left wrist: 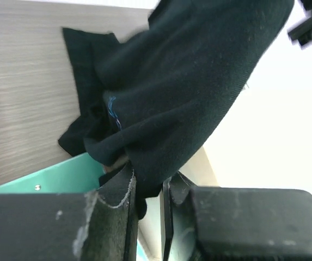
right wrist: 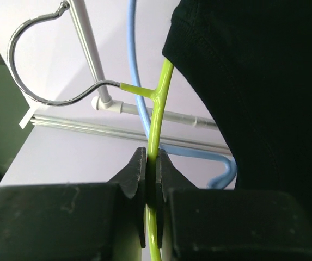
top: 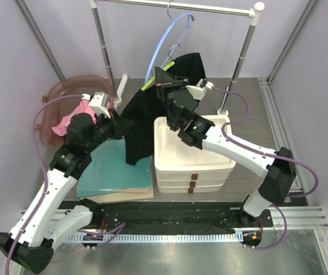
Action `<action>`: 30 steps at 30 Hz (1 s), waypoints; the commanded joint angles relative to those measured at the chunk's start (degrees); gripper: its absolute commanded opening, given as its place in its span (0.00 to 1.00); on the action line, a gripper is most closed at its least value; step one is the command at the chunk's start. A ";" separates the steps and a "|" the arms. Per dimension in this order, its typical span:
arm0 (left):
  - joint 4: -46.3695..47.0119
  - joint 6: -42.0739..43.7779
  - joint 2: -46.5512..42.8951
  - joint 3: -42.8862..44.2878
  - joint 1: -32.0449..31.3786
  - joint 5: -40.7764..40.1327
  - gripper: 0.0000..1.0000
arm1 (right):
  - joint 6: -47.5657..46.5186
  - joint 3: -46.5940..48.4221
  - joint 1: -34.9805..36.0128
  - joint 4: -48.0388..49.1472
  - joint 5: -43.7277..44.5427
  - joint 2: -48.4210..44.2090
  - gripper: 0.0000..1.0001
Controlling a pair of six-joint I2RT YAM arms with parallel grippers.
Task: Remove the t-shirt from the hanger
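Closest in, the left gripper (left wrist: 148,187) has its jaws drawn narrow, with a fold of the black t-shirt (left wrist: 188,81) pinched between the fingers (left wrist: 124,187). From that pinch the cloth rises up and away from the jaws. A loose flap of it hangs above the wooden table (left wrist: 19,81), off to the left of them. Just beside the left-hand finger is the edge of a teal board.

The right gripper (right wrist: 150,163) has its jaws closed tight on the thin arm of a yellow-green hanger (right wrist: 157,122). Above the jaws that arm runs up to a fork, where a metal hook (right wrist: 25,81) bends off to the left. The shirt hangs just right of the jaws. It seems to cover the hanger's other arm, though the dark cloth hides how much of the hanger sits inside it.

Behind the green arm, farther from the jaws, a blue hanger (right wrist: 136,60) curves upward toward the rail (top: 175,6).

From above, the shirt stretches between the two grippers. Its upper end is by the right jaws, and its lower part is near the left jaws, hanging just beside the left wall of a stack of white bins (top: 192,169). Beyond the left jaws, close by, stands a pink basket (top: 66,91) with pink cloth in it.
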 commanded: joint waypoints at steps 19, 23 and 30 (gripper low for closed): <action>2.74 -0.38 -5.51 -3.53 1.54 -5.62 0.00 | 15.21 -1.61 -16.39 -7.69 1.05 -10.60 0.01; 2.75 1.21 -0.94 0.15 1.54 -0.76 0.41 | 15.21 0.76 -15.25 -9.27 -0.01 -9.55 0.01; 1.60 6.22 9.87 8.85 1.54 9.92 0.80 | 15.38 5.42 -12.79 -10.15 -2.64 -7.08 0.01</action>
